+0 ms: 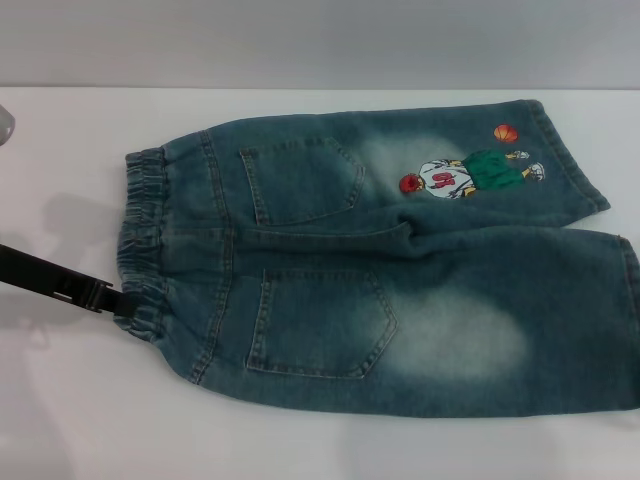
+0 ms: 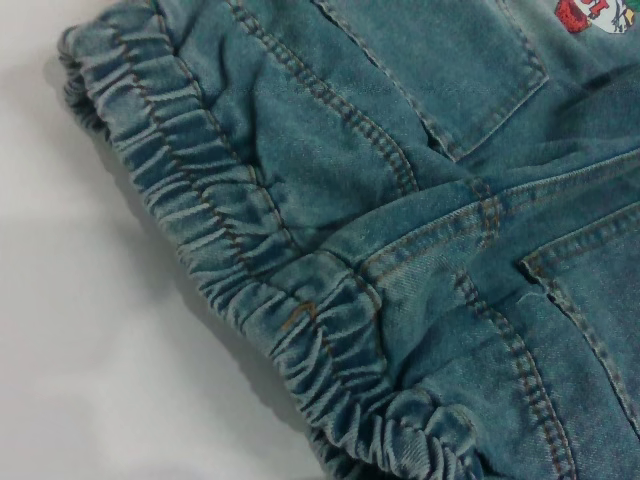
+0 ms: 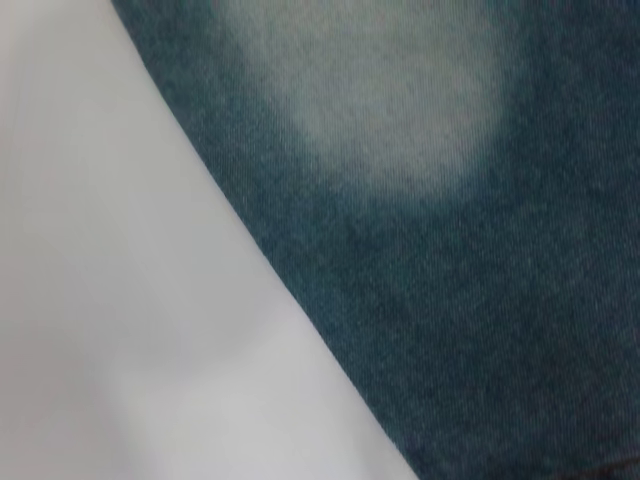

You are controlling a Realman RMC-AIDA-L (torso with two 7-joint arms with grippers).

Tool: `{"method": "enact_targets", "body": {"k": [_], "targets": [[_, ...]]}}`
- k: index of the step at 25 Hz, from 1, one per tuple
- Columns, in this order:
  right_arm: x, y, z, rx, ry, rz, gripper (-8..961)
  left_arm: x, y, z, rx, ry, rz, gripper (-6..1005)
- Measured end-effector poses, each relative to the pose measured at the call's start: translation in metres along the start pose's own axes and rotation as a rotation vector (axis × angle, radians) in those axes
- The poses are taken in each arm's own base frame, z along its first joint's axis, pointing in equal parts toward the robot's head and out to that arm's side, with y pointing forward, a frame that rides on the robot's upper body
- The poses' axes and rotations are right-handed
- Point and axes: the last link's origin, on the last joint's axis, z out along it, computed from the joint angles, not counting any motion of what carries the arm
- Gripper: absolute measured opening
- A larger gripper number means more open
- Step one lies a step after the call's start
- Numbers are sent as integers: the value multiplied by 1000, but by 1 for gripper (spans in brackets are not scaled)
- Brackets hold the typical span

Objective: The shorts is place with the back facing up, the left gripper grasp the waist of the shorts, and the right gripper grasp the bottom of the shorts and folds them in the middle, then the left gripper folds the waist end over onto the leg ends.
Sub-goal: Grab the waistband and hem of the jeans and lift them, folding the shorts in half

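Note:
The shorts (image 1: pixel 380 270) lie flat on the white table (image 1: pixel 70 420), back up, with two patch pockets and the embroidered basketball player (image 1: pixel 465 178) showing. The gathered waist (image 1: pixel 140 240) is at the left and the leg ends (image 1: pixel 580 160) at the right. My left gripper (image 1: pixel 115 298), a black claw, reaches in from the left edge and meets the near corner of the waistband. The left wrist view shows the ruffled waistband (image 2: pixel 200 230) close up. The right gripper is out of view; its wrist view shows only faded denim (image 3: pixel 450 250) above the table (image 3: pixel 100 300).
White table surface surrounds the shorts on the near, left and far sides. The near leg runs up to the right edge of the head view.

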Motion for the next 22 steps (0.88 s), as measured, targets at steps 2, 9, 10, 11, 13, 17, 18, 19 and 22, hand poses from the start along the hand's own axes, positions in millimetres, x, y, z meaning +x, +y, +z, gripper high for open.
{"method": "enact_targets", "body": {"k": [2,9,10,11,13,17,18,19,22], "targets": [[-2,0,0,2,-2,-3,631,0,0,0,0,0,1,45],[-7,0,-1,8,-9,-15,631,1,0,1,4,2,3,45],[-8,0,-1,7,-10,-19,631,1,0,0,4,2,4,45],[-9,1,-1,5,-11,-22,631,2,0,1,4,2,4,45],[-12,2,1,2,-12,-32,631,2,-1,1,5,3,4,45],[-14,2,1,1,-13,-37,631,2,-1,1,7,4,4,45],[-14,2,1,0,-12,-37,631,2,-1,1,7,5,5,45],[-14,2,1,-1,-10,-38,631,3,-1,1,8,5,5,45],[-15,3,2,-4,1,-46,631,3,-1,0,10,6,5,45]]}}
